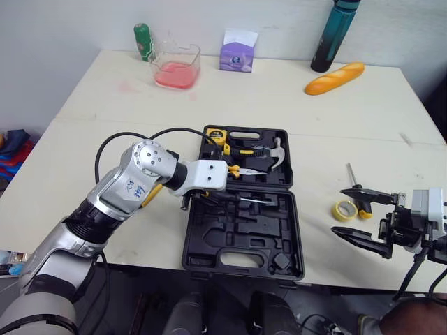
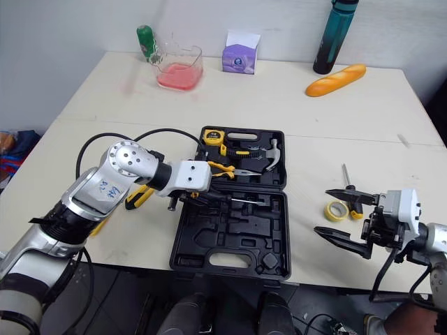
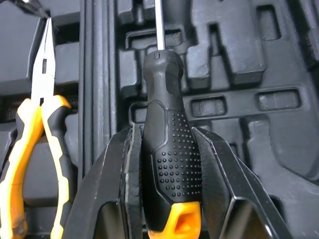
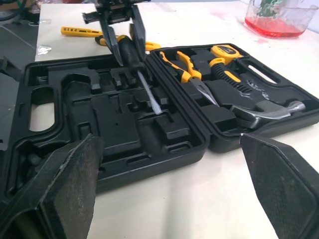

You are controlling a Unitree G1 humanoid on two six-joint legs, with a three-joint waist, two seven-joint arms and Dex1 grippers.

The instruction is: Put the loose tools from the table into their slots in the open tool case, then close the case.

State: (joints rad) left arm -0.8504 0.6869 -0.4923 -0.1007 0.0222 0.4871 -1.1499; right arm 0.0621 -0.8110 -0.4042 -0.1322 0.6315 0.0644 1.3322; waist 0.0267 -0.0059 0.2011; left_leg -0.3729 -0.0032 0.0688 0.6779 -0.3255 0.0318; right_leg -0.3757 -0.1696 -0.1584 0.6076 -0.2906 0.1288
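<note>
The open black tool case [image 1: 237, 264] lies at the table's front middle. Its far half holds a hammer [image 1: 274, 155], a yellow tape measure [image 1: 218, 136] and yellow-handled pliers [image 3: 42, 129]. My left gripper [image 1: 200, 196] is shut on a black screwdriver [image 3: 169, 164] with a yellow butt. It hangs at the left edge of the near half, and the shaft [image 1: 255, 200] points right over the empty slots. My right gripper [image 1: 339, 211] stands open right of the case, near a yellow tape roll [image 1: 343, 210]. A thin metal tool [image 1: 351, 174] lies just beyond the roll.
Yellow-handled tools [image 4: 79, 32] lie on the table left of the case, under my left arm. At the far edge stand a green bottle [image 1: 143, 40], a jug of red liquid [image 1: 177, 66], a purple box [image 1: 238, 51], a dark bottle [image 1: 335, 35] and a bread loaf [image 1: 334, 78].
</note>
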